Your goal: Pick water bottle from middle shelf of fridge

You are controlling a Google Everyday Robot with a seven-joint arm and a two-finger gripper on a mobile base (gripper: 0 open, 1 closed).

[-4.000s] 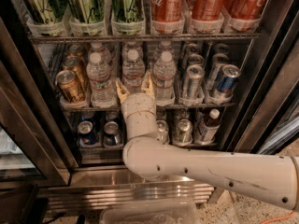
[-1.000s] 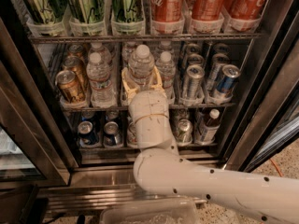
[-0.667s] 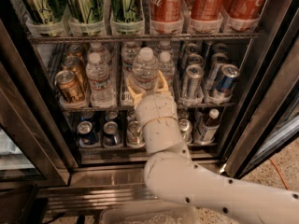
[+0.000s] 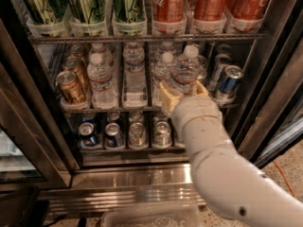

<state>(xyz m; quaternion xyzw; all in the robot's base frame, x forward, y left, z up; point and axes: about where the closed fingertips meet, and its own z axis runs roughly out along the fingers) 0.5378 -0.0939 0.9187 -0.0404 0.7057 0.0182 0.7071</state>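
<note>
My gripper [image 4: 182,92] is shut on a water bottle [image 4: 185,71], clear and ribbed with a white cap. It holds the bottle upright in front of the middle shelf [image 4: 142,109] of the fridge [image 4: 265,79], right of centre. The lane behind where the bottle stood now has a front gap, with another bottle [image 4: 134,60] further back. More water bottles [image 4: 101,79] stand in the left lanes. My white arm rises from the lower right.
Gold cans [image 4: 70,85] stand at the shelf's left, silver-blue cans [image 4: 228,82] at its right. Green cans [image 4: 85,4] and red cans [image 4: 208,1] fill the rack above. Dark cans [image 4: 112,134] sit below. The steel base [image 4: 132,178] runs along the bottom.
My gripper closed on the bottle in the centre lane, lifted it out, and has moved right and toward the camera with it.
</note>
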